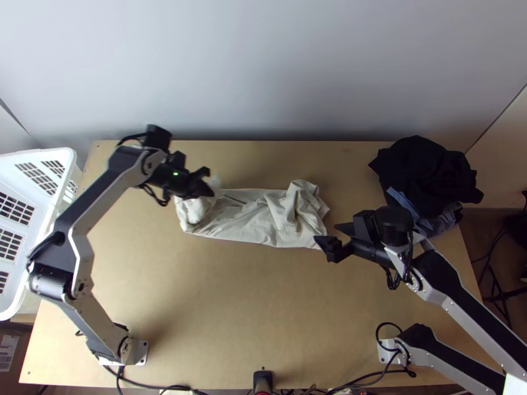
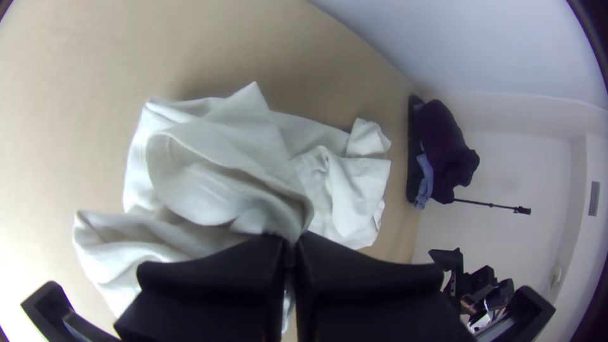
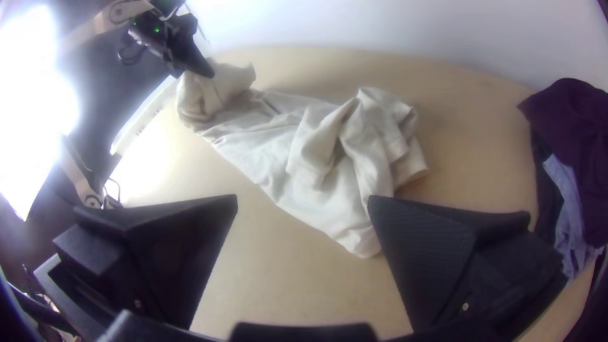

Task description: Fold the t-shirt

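Though lying rumpled, see the t-shirt (image 1: 247,220) on the far part of the worktop (image 1: 250,296), clamped at left by the left fingers (image 2: 234,275); note the right fingers (image 3: 437,253), apart near its right end; judge neat folding as undone.
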You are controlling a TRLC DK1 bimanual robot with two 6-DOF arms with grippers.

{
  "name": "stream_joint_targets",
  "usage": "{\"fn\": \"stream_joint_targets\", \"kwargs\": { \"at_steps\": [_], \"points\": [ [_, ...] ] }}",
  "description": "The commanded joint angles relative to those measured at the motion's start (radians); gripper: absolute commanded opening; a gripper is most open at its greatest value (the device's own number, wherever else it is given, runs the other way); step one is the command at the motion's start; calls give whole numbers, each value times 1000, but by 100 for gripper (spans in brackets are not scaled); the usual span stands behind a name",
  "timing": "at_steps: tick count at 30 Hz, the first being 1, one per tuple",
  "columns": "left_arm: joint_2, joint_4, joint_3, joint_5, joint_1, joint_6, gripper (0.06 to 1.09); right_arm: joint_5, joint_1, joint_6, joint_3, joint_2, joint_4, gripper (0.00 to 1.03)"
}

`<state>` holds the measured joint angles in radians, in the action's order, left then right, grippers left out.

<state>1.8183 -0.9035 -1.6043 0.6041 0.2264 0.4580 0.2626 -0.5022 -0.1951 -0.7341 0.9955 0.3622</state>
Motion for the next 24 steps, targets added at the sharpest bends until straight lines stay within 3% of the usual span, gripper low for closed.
{"fn": "stream_joint_targets", "kwargs": {
  "at_steps": [1,13,24],
  "points": [
    [95,15,-126,-32,148,67,9,0,31,-4,52,-70,-6,96],
    [260,66,-307,-83,301,146,9,0,45,-55,128,-192,-5,96],
    [460,77,-620,-84,398,188,9,0,39,-84,164,-196,-39,96]
  ]
}}
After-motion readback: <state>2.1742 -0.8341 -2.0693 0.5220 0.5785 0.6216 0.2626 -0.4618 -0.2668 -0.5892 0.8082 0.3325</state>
